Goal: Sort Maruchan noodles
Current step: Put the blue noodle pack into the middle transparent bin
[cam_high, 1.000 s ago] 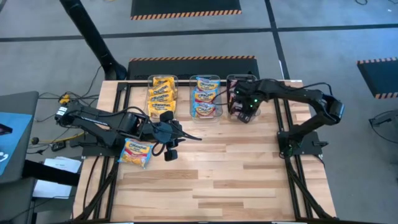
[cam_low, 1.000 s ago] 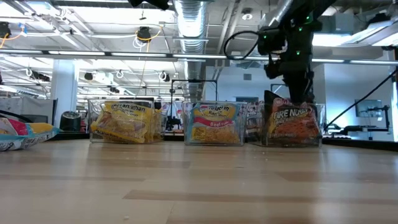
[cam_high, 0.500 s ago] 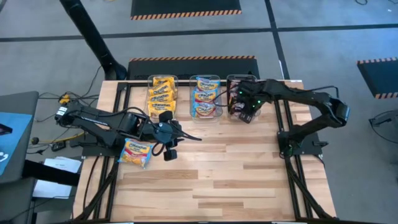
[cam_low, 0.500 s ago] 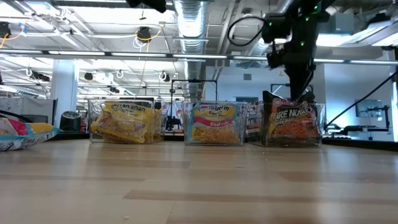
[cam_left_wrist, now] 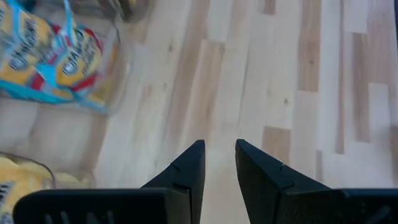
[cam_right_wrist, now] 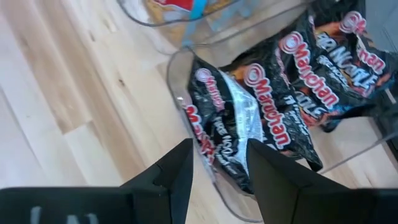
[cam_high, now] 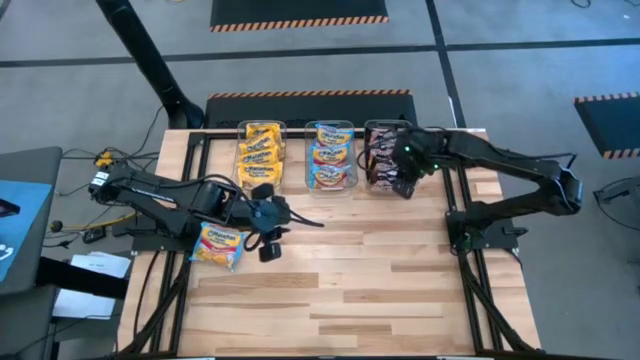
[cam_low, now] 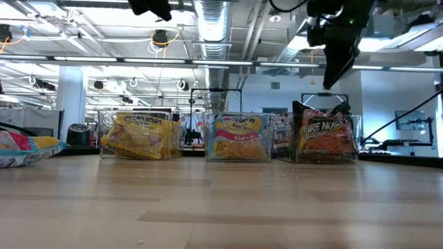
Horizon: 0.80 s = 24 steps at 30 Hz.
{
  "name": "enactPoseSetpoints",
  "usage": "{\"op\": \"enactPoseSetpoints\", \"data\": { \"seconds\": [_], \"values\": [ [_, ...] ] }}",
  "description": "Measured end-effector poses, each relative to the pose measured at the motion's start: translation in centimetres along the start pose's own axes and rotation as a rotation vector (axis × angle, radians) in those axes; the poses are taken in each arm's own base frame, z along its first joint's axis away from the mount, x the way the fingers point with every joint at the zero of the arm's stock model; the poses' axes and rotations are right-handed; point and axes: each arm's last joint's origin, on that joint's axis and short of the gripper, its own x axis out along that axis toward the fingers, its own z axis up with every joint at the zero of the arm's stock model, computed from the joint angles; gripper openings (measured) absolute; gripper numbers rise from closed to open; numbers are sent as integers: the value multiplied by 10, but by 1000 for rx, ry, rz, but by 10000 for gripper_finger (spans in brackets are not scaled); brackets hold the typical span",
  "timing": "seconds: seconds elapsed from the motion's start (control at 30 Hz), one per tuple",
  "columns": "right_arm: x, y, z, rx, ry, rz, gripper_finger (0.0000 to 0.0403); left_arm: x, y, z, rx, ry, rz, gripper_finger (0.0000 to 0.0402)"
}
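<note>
Three clear bins stand in a row at the table's far edge. One holds yellow-orange packets (cam_high: 260, 150), one light blue packets (cam_high: 330, 155) and one black-red packets (cam_high: 383, 155). A single light blue and yellow packet (cam_high: 220, 245) lies flat on the table's left side, below my left arm. My left gripper (cam_high: 300, 220) hovers open and empty above bare wood, in front of the yellow and blue bins. My right gripper (cam_low: 336, 66) is open and empty, raised above the near end of the black-red bin (cam_right_wrist: 261, 124), where the packets stand on edge.
The middle and near parts of the wooden table (cam_high: 350, 280) are bare boards. The bins' clear walls (cam_low: 239, 138) rise no higher than the packets. The arm bases stand at the table's left and right edges.
My right gripper has risen out of the black-red bin, from just above the packets to well clear of them, drifting a little toward the table's right. The black-red packets stay in the bin. My left gripper has shifted slightly to the left.
</note>
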Motion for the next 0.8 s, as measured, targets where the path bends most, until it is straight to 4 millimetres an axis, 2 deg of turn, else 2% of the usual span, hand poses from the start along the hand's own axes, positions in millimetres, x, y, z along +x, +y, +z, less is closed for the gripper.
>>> {"op": "enactPoseSetpoints", "data": {
  "seconds": [0.23, 0.5, 0.8],
  "values": [
    [-1, 12, -1, -50, 0, 26, 173, -2, 4, -17, -58, 200, -19, 98],
    [1, 20, -2, -83, 23, 40, 173, -13, 17, -50, -167, 530, 174, 130],
    [4, 22, -2, -66, 40, 41, 173, -4, 12, -81, -182, 652, 262, 125]
  ]
}}
